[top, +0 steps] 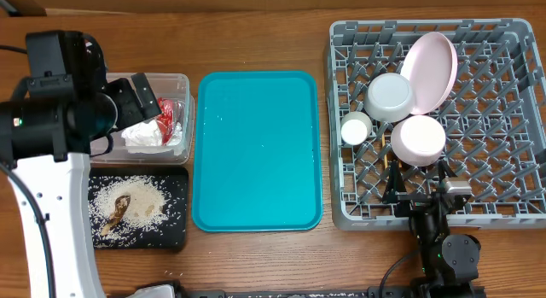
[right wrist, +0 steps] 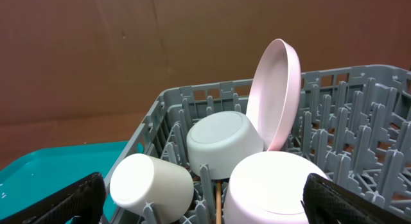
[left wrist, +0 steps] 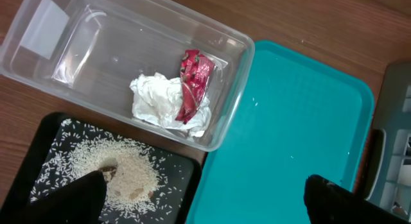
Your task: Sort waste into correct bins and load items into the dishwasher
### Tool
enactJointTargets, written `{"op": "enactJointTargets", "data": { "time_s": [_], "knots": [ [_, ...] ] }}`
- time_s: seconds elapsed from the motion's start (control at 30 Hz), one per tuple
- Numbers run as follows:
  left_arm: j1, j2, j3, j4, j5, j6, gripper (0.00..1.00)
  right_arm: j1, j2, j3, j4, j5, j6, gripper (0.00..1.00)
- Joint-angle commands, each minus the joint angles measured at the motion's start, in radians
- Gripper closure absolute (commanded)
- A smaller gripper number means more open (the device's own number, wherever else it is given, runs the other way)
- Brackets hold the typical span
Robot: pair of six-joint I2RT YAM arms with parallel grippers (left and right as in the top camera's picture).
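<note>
Grey plastic pegs of the dish rack (top: 426,26) hold everything loosely. The pink plate (top: 431,69) stands on edge, leaning by the grey-green bowl (top: 390,96), with the white cup (top: 356,127) and pink bowl (top: 418,139) lying in front. The right gripper (right wrist: 212,198) sits at the rack's near edge, fingers spread wide and empty, close to the cup and pink bowl. A push forward could roll the cup off its pegs or tip the plate.

The left gripper (left wrist: 205,201), also wide open and empty, hangs above the clear tub (left wrist: 128,31), which holds the napkin (left wrist: 157,99) and red wrapper (left wrist: 192,83). A careless drop could scatter the rice (left wrist: 128,172) off the black tray (left wrist: 51,131).

Only a sliver of chopstick (right wrist: 218,198) shows between the bowls, so whether both are loaded is unclear. Both wrist views show the fingertips. From overhead the left arm covers part of the tub. Pale specks on the teal tray (top: 256,153) may be grains or glare.
</note>
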Motion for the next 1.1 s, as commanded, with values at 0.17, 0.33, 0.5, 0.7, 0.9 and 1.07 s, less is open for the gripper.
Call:
{"op": "enactJointTargets", "data": {
  "time_s": [0.17,0.33,0.5,0.7,0.9,1.07],
  "knots": [
    [0.002,-0.196,0.000,0.004,-0.007,0.003,0.00,-0.004,-0.010,-0.010,0.005,0.005,-0.006,0.00],
    [0.002,-0.293,-0.023,0.003,-0.007,0.003,0.00,-0.004,-0.010,-0.011,0.005,0.005,-0.006,0.00],
    [0.002,-0.399,-0.088,0.004,-0.007,0.003,0.00,-0.004,-0.010,-0.010,0.005,0.005,-0.006,0.00],
    [0.002,-0.532,-0.283,0.003,-0.007,0.003,0.00,-0.004,-0.010,-0.010,0.005,0.005,-0.006,0.00],
    [0.002,-0.697,-0.563,0.033,-0.006,-0.002,0.00,-0.004,-0.010,-0.010,0.005,0.005,-0.006,0.00],
    [0.002,-0.831,-0.801,0.168,-0.005,-0.043,0.00,-0.004,-0.010,-0.011,0.005,0.005,-0.006,0.00]
  ]
}}
